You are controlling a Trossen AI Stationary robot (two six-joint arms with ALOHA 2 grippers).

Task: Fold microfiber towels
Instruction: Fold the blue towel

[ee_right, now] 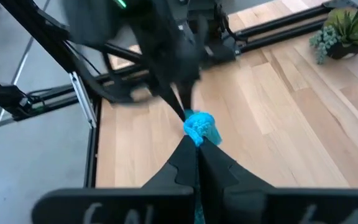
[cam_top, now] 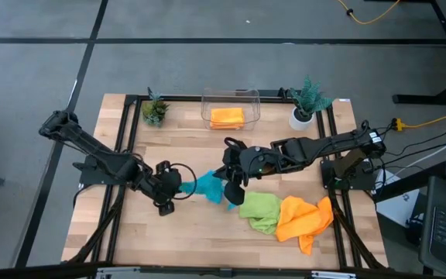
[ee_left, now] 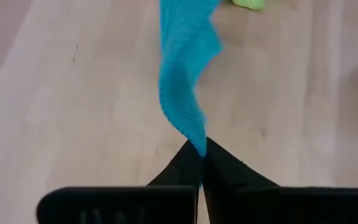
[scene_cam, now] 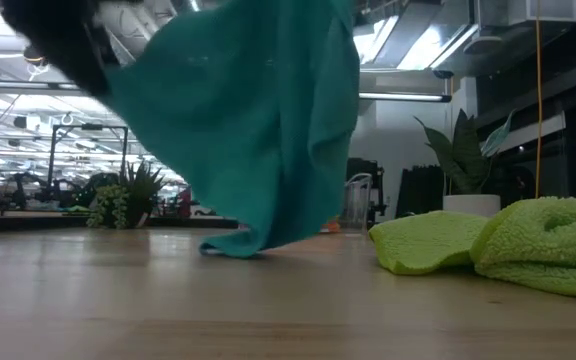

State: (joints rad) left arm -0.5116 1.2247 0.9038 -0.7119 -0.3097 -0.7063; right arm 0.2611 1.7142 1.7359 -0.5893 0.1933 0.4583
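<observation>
A teal-blue microfiber towel is strung between my two grippers above the middle of the table. My left gripper is shut on its left end and my right gripper on its right end. In the low view the towel hangs down and its lowest fold touches the tabletop. A lime green towel and an orange towel lie crumpled on the table to the right. A folded orange towel lies in the clear bin. My left gripper pinches a bunched corner of the teal towel between its two fingertips, coming from the table's left and slanting down. From there the cloth runs away toward the other arm in a narrow, rippled band. My right gripper pinches a bunched-up bit of the towel's other end between its two fingertips, slanting down from the table's right. The cloth hangs below the fingers, and its lowest fold rests on the table.
Two small potted plants stand at the back on either side of the bin. The green towel lies close to the right of the hanging teal one. Bare wood shows at the near left.
</observation>
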